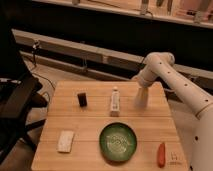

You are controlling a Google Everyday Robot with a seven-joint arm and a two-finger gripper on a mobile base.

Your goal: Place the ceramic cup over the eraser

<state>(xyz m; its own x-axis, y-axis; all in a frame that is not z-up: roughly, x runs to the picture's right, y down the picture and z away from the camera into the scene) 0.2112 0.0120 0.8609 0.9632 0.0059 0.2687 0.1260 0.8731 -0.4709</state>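
My gripper [141,92] hangs at the end of the white arm, low over the far right part of the wooden table [90,125]. A white tapered shape right under it, touching the table, looks like the ceramic cup [141,101]; I cannot separate it from the gripper. A small dark upright block [82,99] stands at the far left. A flat white rectangular block [65,140] lies at the near left. Either of them could be the eraser; I cannot tell which. Both are far left of the gripper.
A white tube [115,101] lies between the dark block and the gripper. A green plate [118,141] sits at the near middle. A red-orange object [161,154] lies at the near right corner. A black chair [15,107] stands left of the table.
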